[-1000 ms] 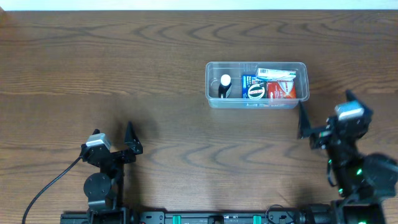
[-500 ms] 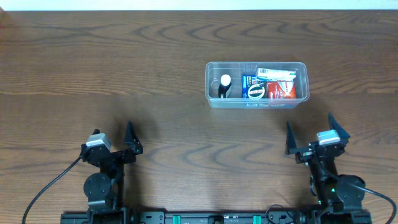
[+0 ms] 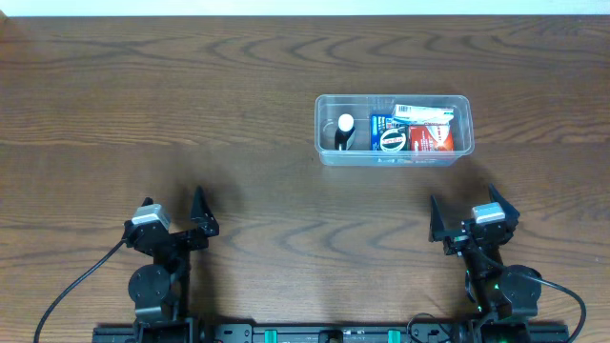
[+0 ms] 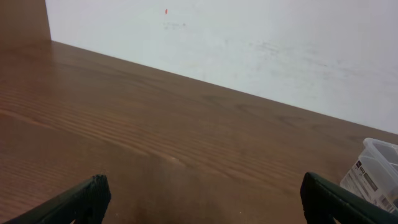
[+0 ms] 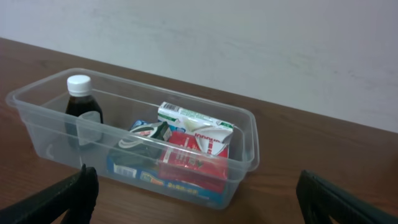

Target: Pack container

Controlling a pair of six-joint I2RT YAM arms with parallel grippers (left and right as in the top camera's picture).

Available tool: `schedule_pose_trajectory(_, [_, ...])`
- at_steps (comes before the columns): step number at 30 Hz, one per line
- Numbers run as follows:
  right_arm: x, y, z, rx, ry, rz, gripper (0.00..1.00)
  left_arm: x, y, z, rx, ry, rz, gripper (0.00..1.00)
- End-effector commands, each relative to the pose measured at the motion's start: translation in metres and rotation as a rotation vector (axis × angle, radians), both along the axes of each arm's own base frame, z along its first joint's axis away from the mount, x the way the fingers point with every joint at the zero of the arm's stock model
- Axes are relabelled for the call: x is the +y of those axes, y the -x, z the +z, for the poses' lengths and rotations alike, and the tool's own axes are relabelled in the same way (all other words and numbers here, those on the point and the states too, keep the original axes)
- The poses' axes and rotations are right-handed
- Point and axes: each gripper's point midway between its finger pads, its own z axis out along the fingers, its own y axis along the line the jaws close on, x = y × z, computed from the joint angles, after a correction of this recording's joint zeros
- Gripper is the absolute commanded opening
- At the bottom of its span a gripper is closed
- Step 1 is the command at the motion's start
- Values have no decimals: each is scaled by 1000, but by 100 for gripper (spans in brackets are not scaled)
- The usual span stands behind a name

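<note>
The clear plastic container (image 3: 325, 130) stands on the table right of centre. Inside it a dark bottle with a white cap (image 3: 343, 131) stands at the left end, beside a blue packet (image 3: 386, 133), a red packet (image 3: 429, 138) and a white and green packet (image 3: 424, 112). The right wrist view shows the same container (image 5: 245, 163) with the bottle (image 5: 81, 109) and red packet (image 5: 196, 155). My right gripper (image 3: 467, 217) is open and empty, near the front edge below the container. Over at the front left, my left gripper (image 3: 174, 217) is open and empty. The container's corner (image 4: 379, 174) shows at the right edge of the left wrist view.
The wooden table (image 3: 191, 105) spreads wide around the container. A pale wall (image 4: 249, 43) runs along its far edge. A black cable (image 3: 81, 286) trails from the left gripper to the front edge.
The right arm has moved down toward the table. The left arm has not moved.
</note>
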Motion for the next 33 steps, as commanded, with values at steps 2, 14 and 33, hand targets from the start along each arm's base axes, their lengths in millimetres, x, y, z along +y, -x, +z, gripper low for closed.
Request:
schedule_pose_trajectory(2, [1,1,0,-4,-16,4,99,4,1,-17,54,-10,17,98])
schedule_pose_trajectory(14, [1,1,0,-3,-16,4,99,4,1,-17,54,-10,17,98])
schedule_pose_trajectory(33, [1,1,0,-3,-16,4,99,4,1,-17,54,-10,17,98])
